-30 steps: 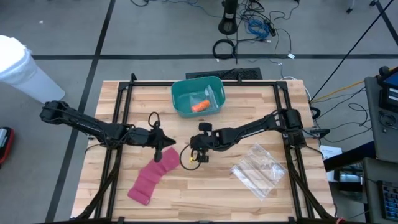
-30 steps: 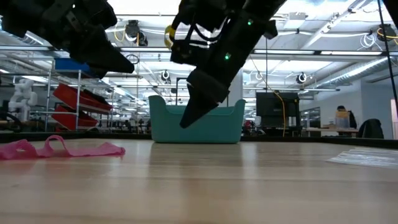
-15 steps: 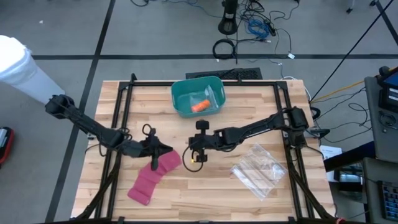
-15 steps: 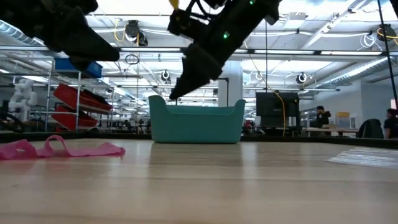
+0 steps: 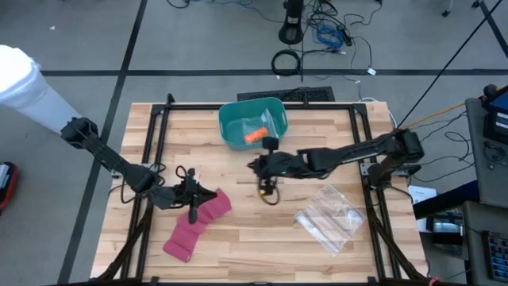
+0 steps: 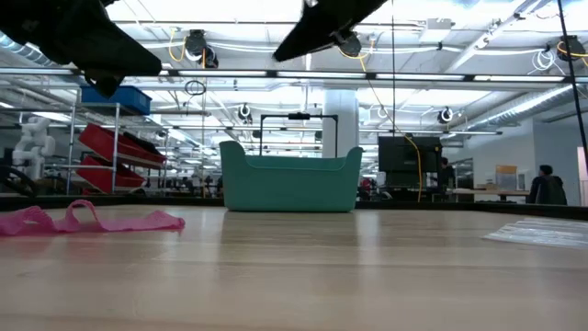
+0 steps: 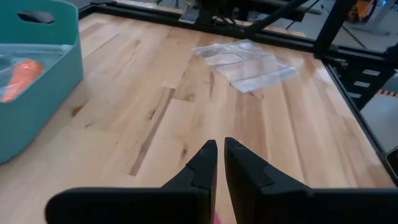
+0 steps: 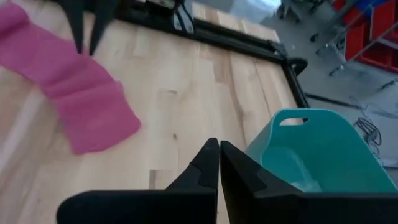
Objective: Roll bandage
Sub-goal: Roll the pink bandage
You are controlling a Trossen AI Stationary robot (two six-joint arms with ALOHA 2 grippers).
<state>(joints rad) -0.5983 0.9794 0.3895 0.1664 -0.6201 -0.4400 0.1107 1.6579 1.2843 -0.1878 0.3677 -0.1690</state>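
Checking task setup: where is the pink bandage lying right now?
In the high view the pink bandage lies unrolled on the table's front-left part, with the left tool directly over its upper end, left of the clear plastic bag.

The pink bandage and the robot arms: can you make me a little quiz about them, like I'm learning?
1. True or false: the bandage is inside the teal bin.
2. Which pincer is over the bandage? A) left B) right
3. What lies on the table nearest the right arm's base?

Key:
1. False. It lies flat on the table, unrolled.
2. A. The left pincer is at the bandage's upper end, holding nothing; the right pincer, shut and empty, is over bare wood below the bin.
3. A clear plastic bag.
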